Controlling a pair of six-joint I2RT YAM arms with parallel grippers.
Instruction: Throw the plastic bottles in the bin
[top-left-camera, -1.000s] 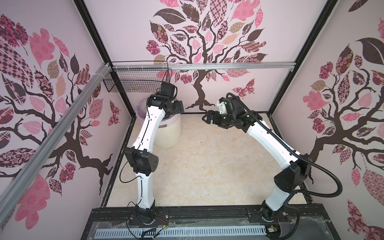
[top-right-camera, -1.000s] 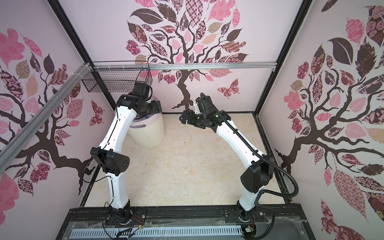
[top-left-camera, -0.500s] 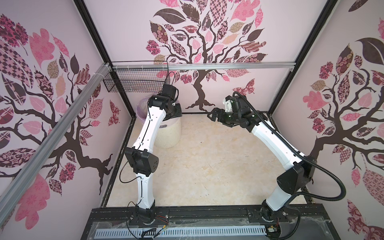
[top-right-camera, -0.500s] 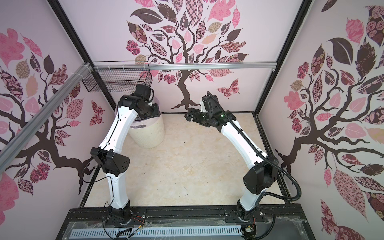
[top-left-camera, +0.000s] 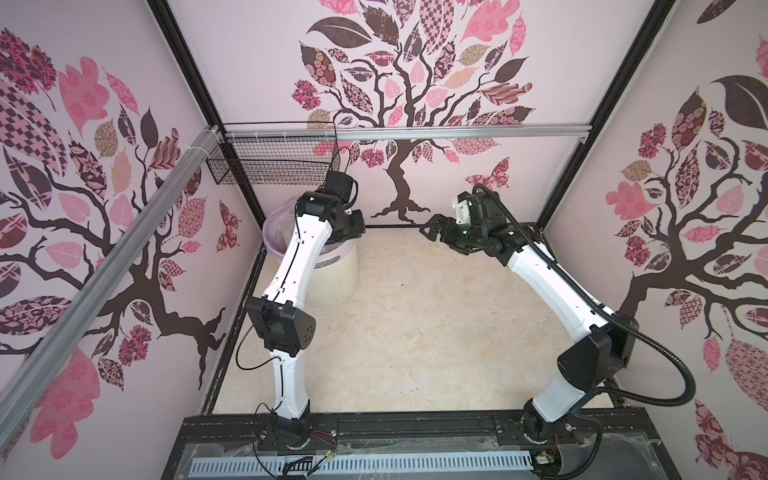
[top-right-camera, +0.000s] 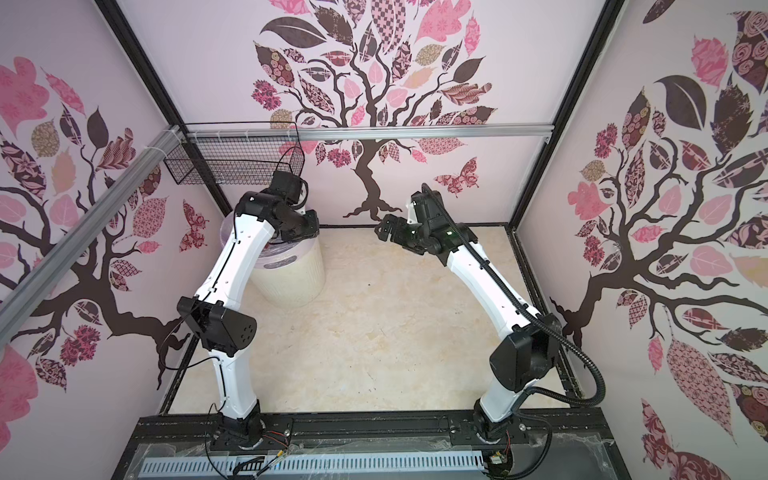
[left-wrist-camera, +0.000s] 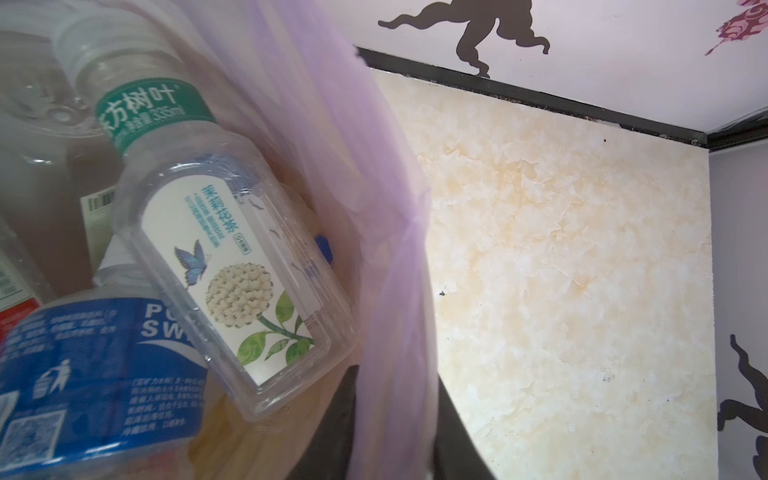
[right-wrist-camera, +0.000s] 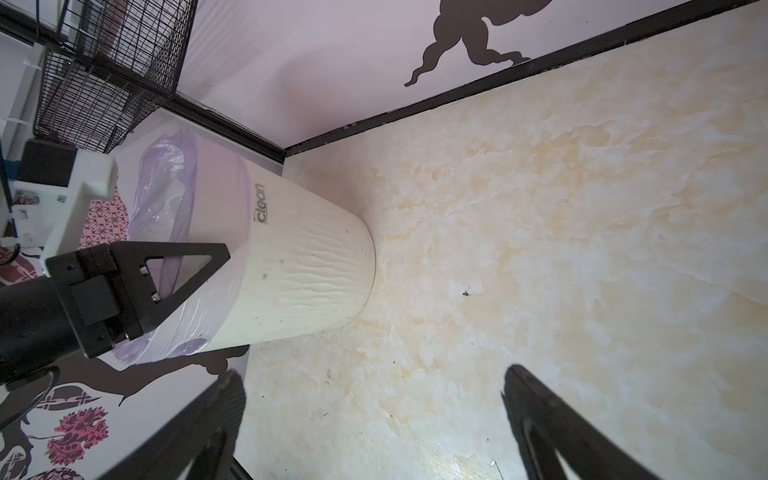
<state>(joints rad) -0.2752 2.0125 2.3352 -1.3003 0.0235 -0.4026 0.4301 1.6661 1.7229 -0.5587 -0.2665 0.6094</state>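
bottles (left-wrist-camera: 224, 282) heaped in bin (top-left-camera: 336, 278), left of centre in both top views | table (top-left-camera: 415, 332) shows none left | left gripper (right-wrist-camera: 216, 255) clenched at bag (left-wrist-camera: 374, 208) rim, pinch on it unclear | right gripper (right-wrist-camera: 372, 372) spread, empty | task looks all but done

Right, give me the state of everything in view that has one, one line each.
bin, upright, lined.
lilac bag, folded over the bin's rim.
plastic bottles, piled aslant inside the bin, none on the floor.
left gripper, fingers shut, over the bin's mouth.
right gripper, fingers open, empty, above the floor.
wire basket, hanging in the back corner.
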